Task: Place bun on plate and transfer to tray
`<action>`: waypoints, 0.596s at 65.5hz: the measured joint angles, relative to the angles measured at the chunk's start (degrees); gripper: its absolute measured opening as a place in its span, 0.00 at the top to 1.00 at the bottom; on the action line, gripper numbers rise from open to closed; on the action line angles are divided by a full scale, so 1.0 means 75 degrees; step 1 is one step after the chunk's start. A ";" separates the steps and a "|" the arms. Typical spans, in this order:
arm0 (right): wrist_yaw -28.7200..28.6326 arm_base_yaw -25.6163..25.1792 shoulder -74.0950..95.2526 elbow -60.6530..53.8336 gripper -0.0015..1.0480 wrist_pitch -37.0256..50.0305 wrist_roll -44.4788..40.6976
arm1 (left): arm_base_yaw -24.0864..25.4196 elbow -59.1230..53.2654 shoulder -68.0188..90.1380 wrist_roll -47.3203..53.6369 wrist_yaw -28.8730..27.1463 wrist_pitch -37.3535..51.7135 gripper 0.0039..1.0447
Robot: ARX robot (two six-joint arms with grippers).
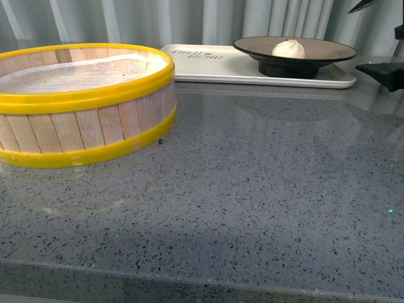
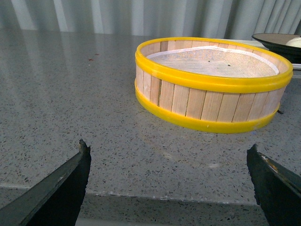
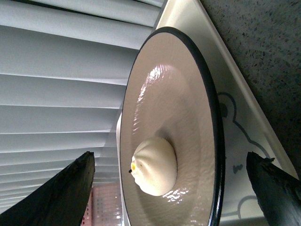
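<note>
**White bun on plate, plate on tray: task looks complete**

White steamed bun [image 1: 288, 48] sits near the middle of the plate [image 1: 328, 49], pleated top up. The plate, tan inside with a black rim and foot, stands on the right half of the cream tray [image 1: 208, 65], which lies at the far edge of the grey speckled surface [image 1: 252, 189] in front of pale curtains.

Right wrist view: the right claw [image 3: 169, 188] has its two dark fingers wide apart, nothing between them. Bun and plate appear beyond the gap and clear of both fingers; no contact visible. In the front view only dark parts of this arm show at the right edge, beside the tray.

Left wrist view: the left claw [image 2: 169, 183] is also wide and empty, low over the near edge of the surface. The yellow-rimmed wooden steamer basket [image 2: 211, 84] stands ahead of it, lined with white cloth and holding no bun.

Judgement: both steps appear done (bun on plate, plate on tray). Nothing of the task seems left except backing the right arm away.
</note>
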 joint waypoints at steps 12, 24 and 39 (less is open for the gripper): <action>0.0233 -0.0402 -0.1300 -0.1475 0.08 0.0545 -0.0009 | 0.0000 0.0000 0.0000 0.0000 0.0000 0.0000 0.06; 0.1023 -0.1297 -0.3249 -0.3413 0.08 0.0522 -0.1096 | 0.0000 0.0000 0.0000 0.0000 -0.0003 0.0000 0.06; 0.3593 -0.2430 -0.8180 -0.7233 0.08 0.0248 -0.5380 | 0.0000 0.0000 0.0000 0.0003 0.0000 0.0000 0.06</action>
